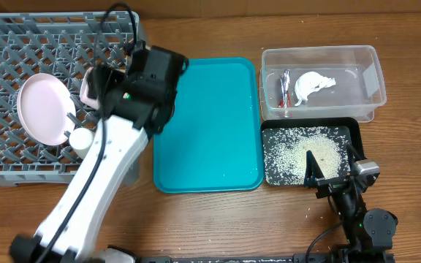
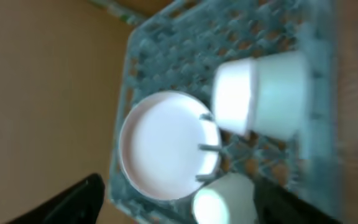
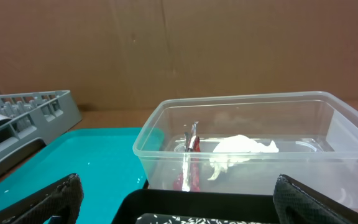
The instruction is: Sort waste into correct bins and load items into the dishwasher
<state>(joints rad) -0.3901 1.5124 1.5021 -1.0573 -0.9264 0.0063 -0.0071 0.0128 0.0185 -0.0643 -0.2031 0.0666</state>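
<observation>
**Left jaws:** spread wide, with nothing between them. In the blurred left wrist view, one dark finger point(image 2: 73, 200) sits at the lower left corner and the other at the lower right. The left arm point(image 1: 101, 168) reaches in from the near edge of the surface and holds the jaws above the right side of the grey dish rack point(image 1: 20, 44). Four items lie in the rack below the jaws:
- The pale pink plate point(image 1: 44, 108) leans in the lattice.
- The small pinkish bowl point(image 1: 88, 89) is tipped on its side just beside the plate and is partly hidden by the arm.
- The small white cup point(image 1: 81, 137) sits near the plate's lower rim.
- Another pale dish lies just right of the bowl.

**Right jaws:** also spread wide and empty. The two fingers point(image 3: 51, 200) frame the near end of the black tray point(image 1: 351, 139), well above it. Loose white rice point(image 1: 305, 150) covers much of the tray floor. Directly beyond the tray stands the clear tub point(image 1: 371, 73). It holds the red wrapper point(image 1: 285, 89) and the white toy animal, side by side.

The teal serving tray point(image 1: 207, 124) lies flat on the wooden surface point(image 1: 415, 204), between the rack and the two bins.
</observation>
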